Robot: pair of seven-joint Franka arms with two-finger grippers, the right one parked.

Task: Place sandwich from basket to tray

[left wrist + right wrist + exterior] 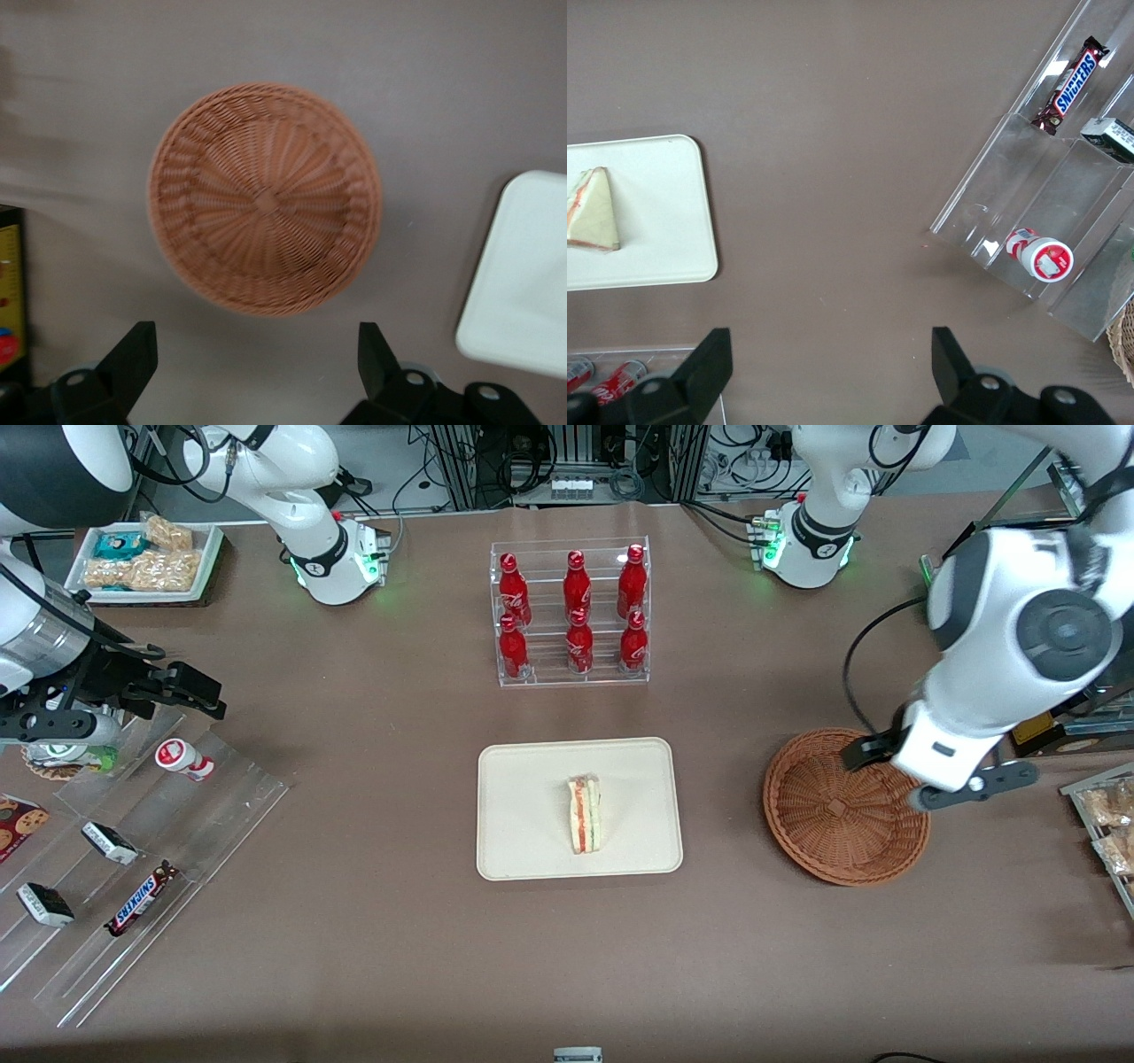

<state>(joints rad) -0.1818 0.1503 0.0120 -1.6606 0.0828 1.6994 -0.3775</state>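
Brown bench [372,957] carries everything. Flat cream-beige rectangular tray [532,779] sits mid-bench, nearer the front camera than the clear acrylic rack of red bottles [571,613]. Round reddish-brown woven wicker basket [833,824] lies beside the tray, toward my working arm's end; nothing inside it in the wrist view [266,199]. My end effector [257,363] hangs above the basket, fingers [133,354] spread wide, holding nothing. Small triangular white-bread sandwich [585,813] with red and green filling lies on the tray, roughly centred, apart from its rim.
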